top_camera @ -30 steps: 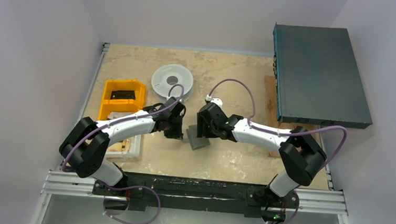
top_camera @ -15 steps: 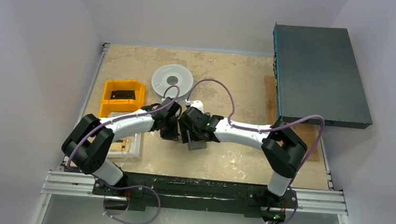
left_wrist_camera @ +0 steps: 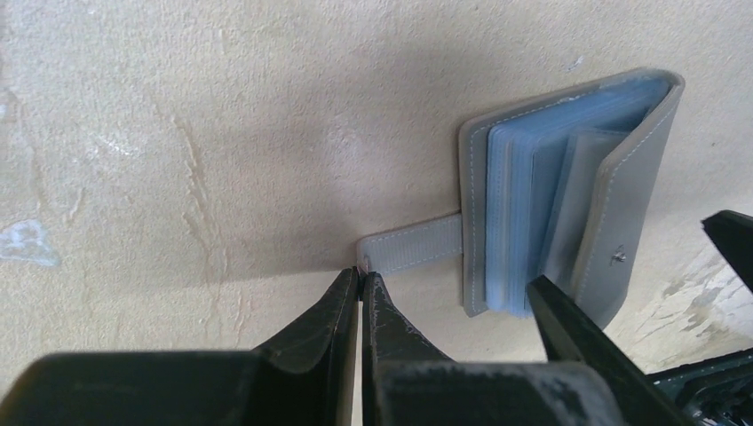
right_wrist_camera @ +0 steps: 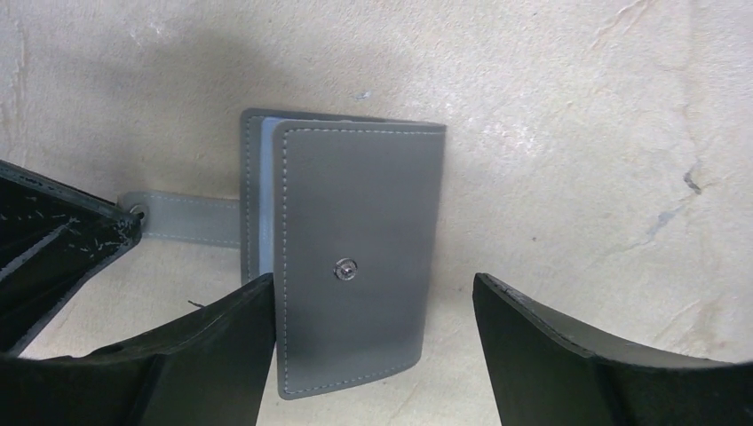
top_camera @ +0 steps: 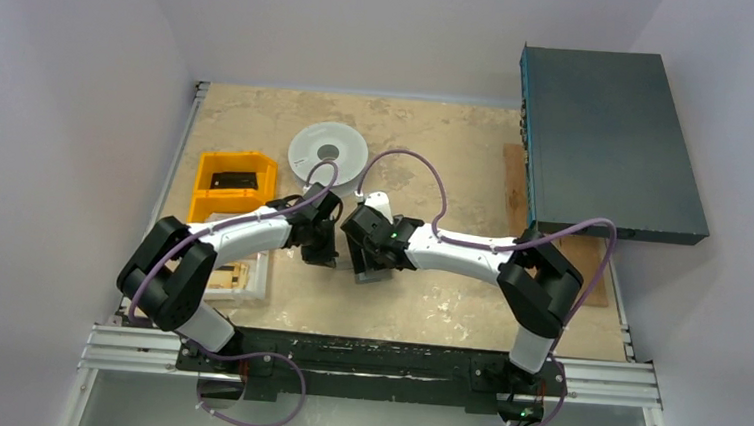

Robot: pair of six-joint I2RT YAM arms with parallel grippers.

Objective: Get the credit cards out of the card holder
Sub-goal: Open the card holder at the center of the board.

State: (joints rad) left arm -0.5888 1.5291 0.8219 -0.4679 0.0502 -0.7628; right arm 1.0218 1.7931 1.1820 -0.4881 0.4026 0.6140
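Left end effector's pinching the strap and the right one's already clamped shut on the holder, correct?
No. The right end effector is open: the right wrist view shows its fingers spread either side of the holder, one clear of it. The left end effector does pinch the strap.

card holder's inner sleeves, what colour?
Pale translucent blue plastic sleeves in slate-grey card holder; clearest in left wrist view.

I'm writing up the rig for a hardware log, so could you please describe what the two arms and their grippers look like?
Both the left arm and right arm have smooth white link shells between bulky black joints, with a purple cable looping along each. The left gripper and right gripper have tapered matte-black fingers, scuffed with pale scratches.
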